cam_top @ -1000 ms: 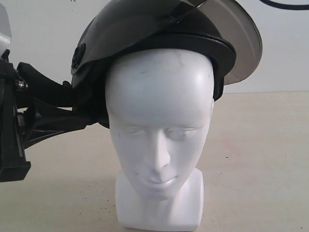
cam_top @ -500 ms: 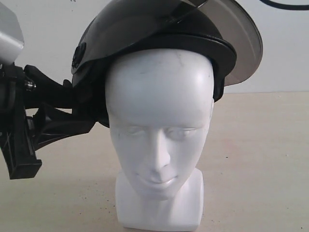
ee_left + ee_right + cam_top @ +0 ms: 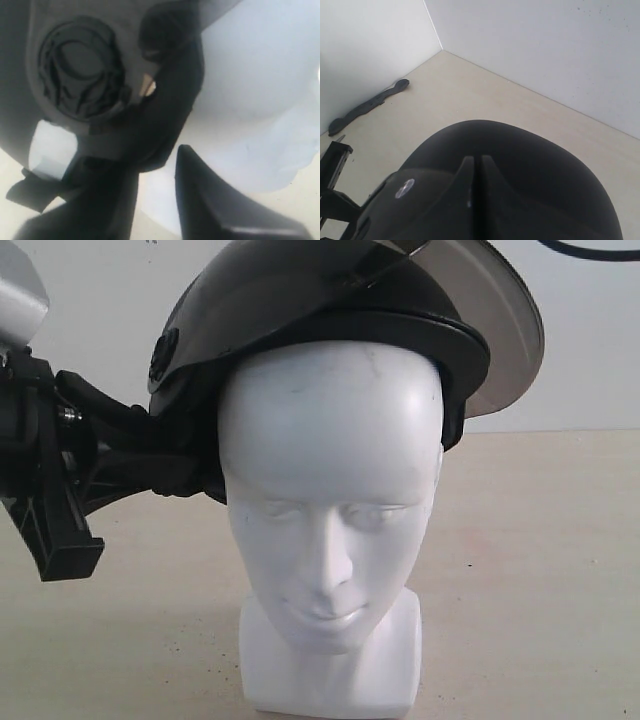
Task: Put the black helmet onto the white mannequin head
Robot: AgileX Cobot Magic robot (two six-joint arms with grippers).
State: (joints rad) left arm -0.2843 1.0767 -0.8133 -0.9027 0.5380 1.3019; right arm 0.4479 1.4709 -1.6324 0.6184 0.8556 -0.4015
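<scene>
Risk: black helmet sits high on the white mannequin head, its brim across the top of the forehead, so I judge it only shallowly seated. A sideways tug could slide it off or leave it crooked.
Cause: left gripper has its fingers on either side of the helmet's side flap. If it draws back with the flap caught, the helmet goes with it.
Second risk: the head stands free on its blocky neck base on the table (nothing visibly holds it down). An off-centre push from above could tip it over.
Helmet heading: the open face points toward the exterior camera, much as the mannequin's face does, though apparently turned a little toward the right arm's side. The smoky visor is flipped up and juts out on that side.
Helmet axis: front to back, roughly along the line of sight, so it looks foreshortened. The round side pivot faces the left arm.
Head axis: upright.
Left gripper state: the flap lies between the fingers, but I cannot tell whether they pinch it or merely straddle it.
Right gripper state: fingers closed together with only a thin seam between them, holding nothing, directly over the helmet's crown. Contact is unclear.
</scene>
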